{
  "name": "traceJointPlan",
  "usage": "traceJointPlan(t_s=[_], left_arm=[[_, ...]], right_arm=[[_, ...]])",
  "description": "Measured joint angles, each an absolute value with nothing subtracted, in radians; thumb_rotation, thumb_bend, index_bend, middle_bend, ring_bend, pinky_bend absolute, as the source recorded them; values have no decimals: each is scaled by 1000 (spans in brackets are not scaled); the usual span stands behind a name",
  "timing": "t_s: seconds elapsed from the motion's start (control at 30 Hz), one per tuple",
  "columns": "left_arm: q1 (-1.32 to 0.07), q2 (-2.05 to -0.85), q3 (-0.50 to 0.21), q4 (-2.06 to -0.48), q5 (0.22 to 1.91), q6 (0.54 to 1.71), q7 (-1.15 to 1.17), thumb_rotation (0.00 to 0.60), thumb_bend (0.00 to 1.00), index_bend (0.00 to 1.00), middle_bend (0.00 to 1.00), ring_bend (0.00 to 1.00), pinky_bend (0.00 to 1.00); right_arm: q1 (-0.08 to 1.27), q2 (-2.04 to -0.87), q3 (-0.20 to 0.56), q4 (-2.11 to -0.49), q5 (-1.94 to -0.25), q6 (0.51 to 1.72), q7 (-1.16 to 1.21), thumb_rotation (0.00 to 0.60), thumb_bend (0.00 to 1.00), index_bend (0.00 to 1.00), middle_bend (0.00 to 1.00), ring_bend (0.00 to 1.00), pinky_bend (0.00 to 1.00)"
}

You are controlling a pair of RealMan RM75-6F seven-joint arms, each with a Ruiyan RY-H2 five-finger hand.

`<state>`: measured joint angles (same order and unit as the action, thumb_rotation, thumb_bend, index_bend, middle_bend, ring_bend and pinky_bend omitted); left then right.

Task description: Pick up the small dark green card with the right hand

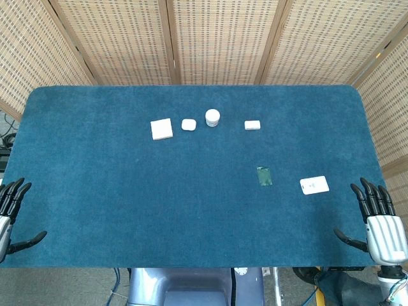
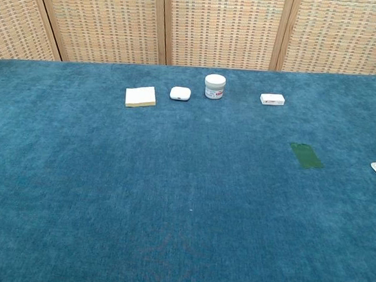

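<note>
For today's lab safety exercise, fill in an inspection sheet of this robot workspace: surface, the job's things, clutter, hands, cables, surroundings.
Surface: blue carpeted table, flat.
Job's things: small dark green card lies flat right of centre, untouched, apart from everything else.
Clutter: white card to the right of the green card; a far row of white pad, small white case, round white jar, upright, and small white box.
Hands: left hand and right hand at the near corners, fingers apart, holding nothing; neither shows in the chest view.
Cables: some below the table's near edge.
Surroundings: woven screen panels behind the table.
</note>
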<state>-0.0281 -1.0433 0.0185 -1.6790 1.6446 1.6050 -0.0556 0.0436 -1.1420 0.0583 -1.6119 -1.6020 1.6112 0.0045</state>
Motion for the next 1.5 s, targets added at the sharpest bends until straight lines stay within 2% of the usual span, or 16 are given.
traceJointPlan(t_s=[0.4, 0.57, 0.77, 1.0, 1.3, 1.5], left_arm=[[-29, -1045, 17, -1676, 1650, 1604, -61, 600, 0, 0, 0, 0, 0], [-40, -1049, 8, -1673, 1631, 1584, -60, 600, 0, 0, 0, 0, 0], [-50, -1068, -16, -1675, 1593, 1571, -15, 600, 0, 0, 0, 0, 0], [-66, -1076, -29, -1684, 1561, 1539, 2, 600, 0, 0, 0, 0, 0], [-83, -1074, -43, -1693, 1524, 1503, 10, 600, 0, 0, 0, 0, 0], [-91, -1075, -49, -1693, 1503, 1485, 16, 600, 0, 0, 0, 0, 0]], right_arm=[[84, -1145, 56, -1602, -1602, 1531, 43, 600, 0, 6, 0, 0, 0], [187, -1170, 92, -1535, -1598, 1417, 61, 600, 1, 129, 0, 0, 0], [343, -1260, 137, -1352, -1600, 1266, 111, 600, 98, 207, 0, 0, 0], [519, -1429, 155, -1122, -1603, 1102, 150, 600, 116, 233, 0, 0, 0], [605, -1563, 152, -960, -1592, 1027, 123, 600, 201, 255, 0, 0, 0], [638, -1638, 135, -867, -1583, 1003, 110, 600, 205, 255, 0, 0, 0]])
